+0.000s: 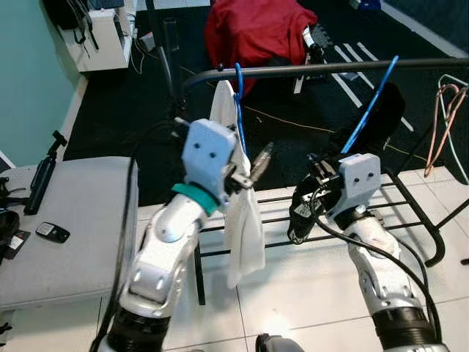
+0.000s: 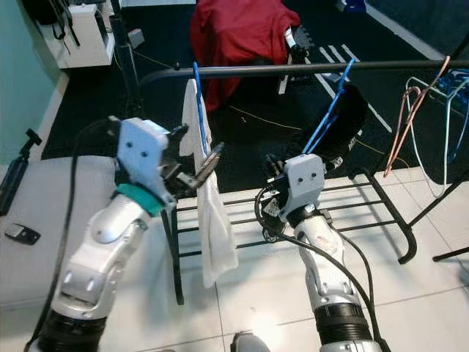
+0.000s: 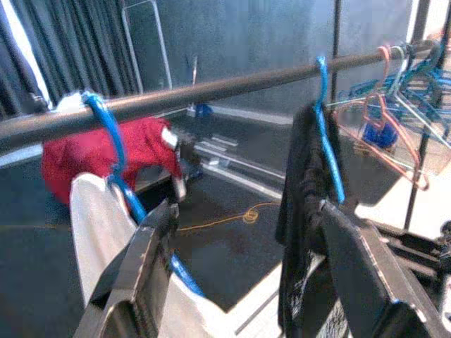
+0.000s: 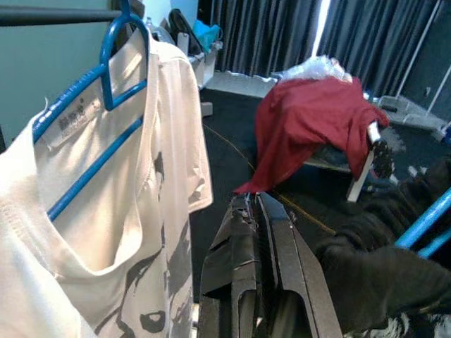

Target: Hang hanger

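Observation:
A blue hanger (image 1: 238, 82) carrying a white T-shirt (image 1: 245, 227) hangs by its hook on the black rail (image 1: 308, 70). My left gripper (image 1: 250, 170) is open right beside the shirt, just below the hanger's neck, holding nothing. In the left wrist view the hanger (image 3: 116, 151) and shirt (image 3: 99, 225) lie against one of its fingers (image 3: 144, 274). A second blue hanger (image 1: 370, 106) with a black garment (image 1: 385, 110) hangs further right. My right gripper (image 1: 299, 213) is shut and empty, low between the two garments, pointing past the white shirt (image 4: 148, 183).
Pink and white bare hangers (image 1: 448, 110) hang at the rail's right end. The rack's lower bars (image 1: 410, 202) cross behind my right arm. A grey bench (image 1: 73, 220) with small devices stands at left. A red cloth (image 1: 253, 29) lies behind the rack.

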### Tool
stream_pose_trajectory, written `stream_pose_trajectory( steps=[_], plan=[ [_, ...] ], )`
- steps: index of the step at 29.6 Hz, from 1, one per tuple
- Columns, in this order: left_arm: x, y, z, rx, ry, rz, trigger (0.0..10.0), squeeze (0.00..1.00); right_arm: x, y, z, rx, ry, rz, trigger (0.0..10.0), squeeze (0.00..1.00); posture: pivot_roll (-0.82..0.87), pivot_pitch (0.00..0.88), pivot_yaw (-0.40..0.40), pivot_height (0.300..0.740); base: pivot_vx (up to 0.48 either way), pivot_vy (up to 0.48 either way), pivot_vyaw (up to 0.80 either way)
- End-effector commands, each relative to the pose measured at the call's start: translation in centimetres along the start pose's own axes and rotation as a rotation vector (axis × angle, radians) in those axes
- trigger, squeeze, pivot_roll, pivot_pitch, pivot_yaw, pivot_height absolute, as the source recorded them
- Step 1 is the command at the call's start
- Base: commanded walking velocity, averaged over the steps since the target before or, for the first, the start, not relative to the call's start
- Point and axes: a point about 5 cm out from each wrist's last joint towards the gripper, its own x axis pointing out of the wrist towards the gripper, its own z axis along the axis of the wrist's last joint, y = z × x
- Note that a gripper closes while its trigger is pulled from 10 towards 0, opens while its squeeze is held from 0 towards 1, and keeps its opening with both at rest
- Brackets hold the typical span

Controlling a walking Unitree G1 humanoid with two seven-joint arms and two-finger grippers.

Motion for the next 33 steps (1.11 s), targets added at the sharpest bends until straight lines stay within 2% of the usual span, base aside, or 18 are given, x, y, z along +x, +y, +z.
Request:
stream_pose_trajectory(
  steps=[1, 2, 6, 11, 16, 21, 22, 23, 24, 25, 26, 27, 28, 30, 33],
  plan=[
    [1.5, -0.1, -1.4, 0.021, 0.125, 0.051, 10.0, 0.00, -0.8, 1.5, -1.5, 0.045, 0.089, 0.126, 10.0, 0.00, -0.10, 0.017, 0.050, 0.740, 0.000, 0.000, 0.00],
    [2.4, 0.1, -1.7, 0.035, 0.165, 0.094, 10.0, 0.00, -1.3, 2.3, -2.0, 0.061, 0.118, 0.182, 10.0, 0.00, -0.10, 0.017, 0.050, 0.740, 0.000, 0.000, 0.00],
    [3.4, 0.8, -2.5, 0.041, 0.229, 0.180, 10.0, 0.00, -1.9, 3.0, -2.4, 0.074, 0.134, 0.198, 10.0, 0.00, -0.10, 0.029, 0.056, 0.740, 0.000, 0.000, 0.00],
    [3.8, 1.7, -3.2, 0.032, 0.280, 0.265, 10.0, 0.00, -2.1, 2.9, -2.4, 0.079, 0.126, 0.172, 10.0, 0.00, -0.11, 0.040, 0.061, 0.740, 0.000, 0.000, 0.00],
    [3.8, 2.4, -3.6, 0.038, 0.292, 0.329, 10.0, 0.00, -2.1, 2.7, -2.3, 0.080, 0.119, 0.163, 10.0, 0.00, -0.11, 0.044, 0.062, 0.740, 0.000, 0.000, 0.00],
    [3.9, 3.3, -4.3, 0.077, 0.323, 0.390, 10.0, 0.00, -2.0, 2.7, -2.1, 0.087, 0.115, 0.166, 10.0, 0.00, -0.10, 0.050, 0.058, 0.740, 0.000, 0.000, 0.00],
    [4.0, 3.4, -4.7, 0.096, 0.341, 0.401, 9.4, 0.00, -2.0, 2.7, -2.0, 0.091, 0.116, 0.171, 10.0, 0.00, -0.10, 0.050, 0.058, 0.740, 0.000, 0.000, 0.00],
    [4.0, 3.3, -5.1, 0.104, 0.363, 0.403, 5.7, 0.00, -2.0, 2.7, -2.0, 0.093, 0.115, 0.174, 10.0, 0.00, -0.10, 0.050, 0.058, 0.740, 0.000, 0.000, 0.00],
    [4.0, 3.3, -5.1, 0.104, 0.363, 0.403, 5.7, 0.00, -2.0, 2.7, -2.0, 0.093, 0.115, 0.174, 10.0, 0.00, -0.10, 0.050, 0.058, 0.740, 0.000, 0.000, 0.00],
    [4.0, 3.2, -5.4, 0.113, 0.378, 0.402, 4.9, 0.00, -2.0, 2.7, -1.9, 0.095, 0.115, 0.175, 10.0, 0.00, -0.10, 0.050, 0.058, 0.740, 0.000, 0.000, 0.00],
    [4.0, 3.2, -5.4, 0.113, 0.378, 0.402, 4.9, 0.00, -2.0, 2.7, -1.9, 0.095, 0.115, 0.175, 10.0, 0.00, -0.10, 0.050, 0.058, 0.740, 0.000, 0.000, 0.00],
    [4.0, 3.2, -5.6, 0.118, 0.391, 0.403, 3.5, 0.00, -2.0, 2.7, -1.9, 0.096, 0.113, 0.173, 10.0, 0.00, -0.10, 0.054, 0.059, 0.740, 0.000, 0.000, 0.00],
    [4.0, 3.2, -5.6, 0.118, 0.391, 0.403, 3.5, 0.00, -2.0, 2.7, -1.9, 0.096, 0.113, 0.173, 10.0, 0.00, -0.10, 0.054, 0.059, 0.740, 0.000, 0.000, 0.00],
    [4.0, 3.5, -5.8, 0.134, 0.409, 0.412, 0.0, 0.00, -2.0, 2.7, -1.9, 0.096, 0.112, 0.170, 10.0, 0.00, -0.10, 0.053, 0.060, 0.740, 0.000, 0.000, 0.00],
    [4.1, 3.9, -5.8, 0.145, 0.414, 0.435, 0.0, 0.00, -2.0, 2.6, -1.9, 0.095, 0.112, 0.166, 10.0, 0.00, -0.11, 0.051, 0.062, 0.740, 0.000, 0.000, 0.00]
  ],
)
